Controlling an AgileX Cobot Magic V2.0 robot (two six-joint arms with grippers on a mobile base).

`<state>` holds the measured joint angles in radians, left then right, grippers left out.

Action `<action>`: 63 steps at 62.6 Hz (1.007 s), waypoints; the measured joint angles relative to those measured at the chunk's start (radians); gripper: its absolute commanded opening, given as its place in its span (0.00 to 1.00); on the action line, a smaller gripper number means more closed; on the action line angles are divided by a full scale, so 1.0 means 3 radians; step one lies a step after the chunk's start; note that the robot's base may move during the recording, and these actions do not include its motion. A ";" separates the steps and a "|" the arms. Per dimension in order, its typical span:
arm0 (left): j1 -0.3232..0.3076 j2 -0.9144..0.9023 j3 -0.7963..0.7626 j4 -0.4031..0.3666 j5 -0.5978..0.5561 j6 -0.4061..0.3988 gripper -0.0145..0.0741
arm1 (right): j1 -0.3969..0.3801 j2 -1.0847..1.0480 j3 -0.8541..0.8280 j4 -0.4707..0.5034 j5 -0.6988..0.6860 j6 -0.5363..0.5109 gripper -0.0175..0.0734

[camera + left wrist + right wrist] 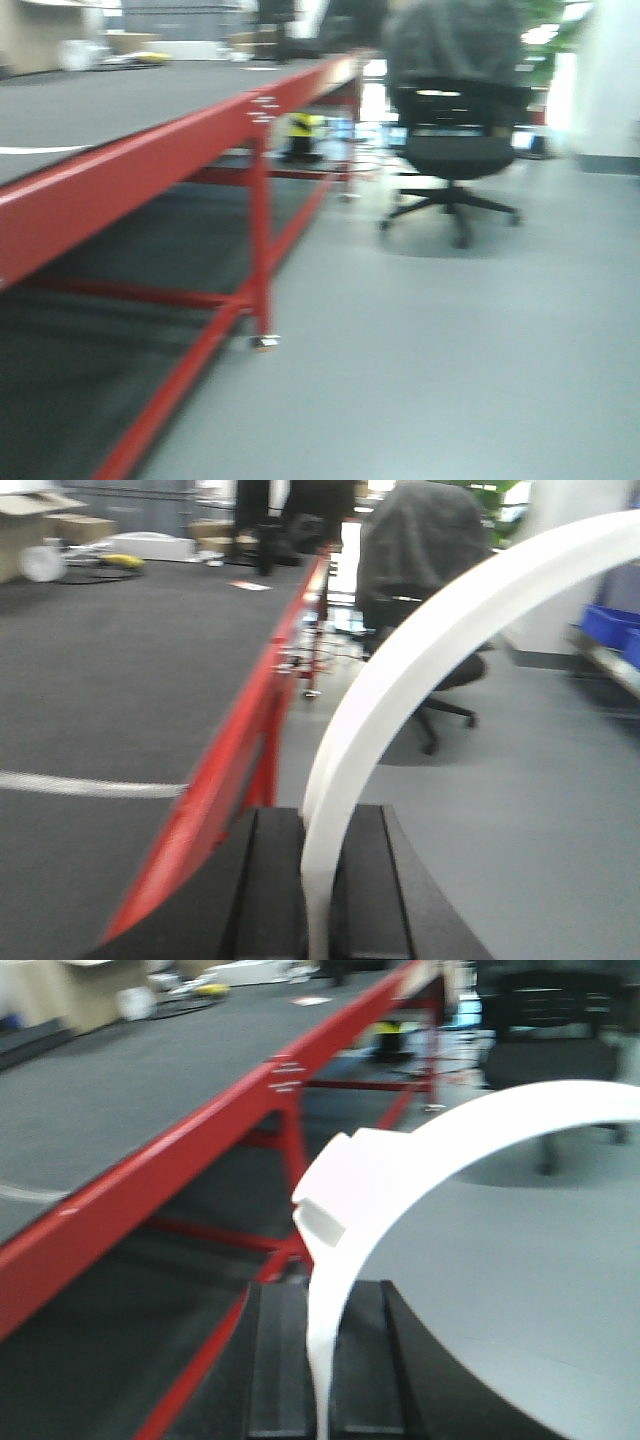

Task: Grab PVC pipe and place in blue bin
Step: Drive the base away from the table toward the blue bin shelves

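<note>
A workshop-style lab: a long red-framed workbench, a black office chair on grey floor, cardboard boxes behind.

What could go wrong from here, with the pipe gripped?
1. The PVC pipe arcs out of the left gripper and could clip the office chair or the red table frame.
2. The blue bin sits only at the left wrist view's edge, blurred, so the drop may miss.
</note>
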<state>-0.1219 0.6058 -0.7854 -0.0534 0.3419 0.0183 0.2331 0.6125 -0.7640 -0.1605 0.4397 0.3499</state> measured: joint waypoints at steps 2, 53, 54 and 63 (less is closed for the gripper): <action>0.0000 0.0000 0.0000 0.0000 0.0000 0.0000 0.04 | 0.0000 0.0000 0.0000 0.0000 0.0000 0.0000 0.01; 0.0000 0.0000 0.0000 0.0000 0.0000 0.0000 0.04 | 0.0000 0.0000 0.0000 0.0000 0.0000 0.0005 0.01; 0.0000 0.0000 0.0000 0.0000 0.0000 0.0000 0.04 | 0.0000 0.0000 0.0000 0.0000 0.0000 0.0005 0.01; 0.0000 0.0000 0.0000 0.0000 0.0000 0.0000 0.04 | 0.0000 0.0000 0.0000 0.0000 0.0000 0.0005 0.01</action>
<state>-0.1219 0.6058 -0.7854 -0.0534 0.3419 0.0183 0.2331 0.6125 -0.7640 -0.1605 0.4397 0.3513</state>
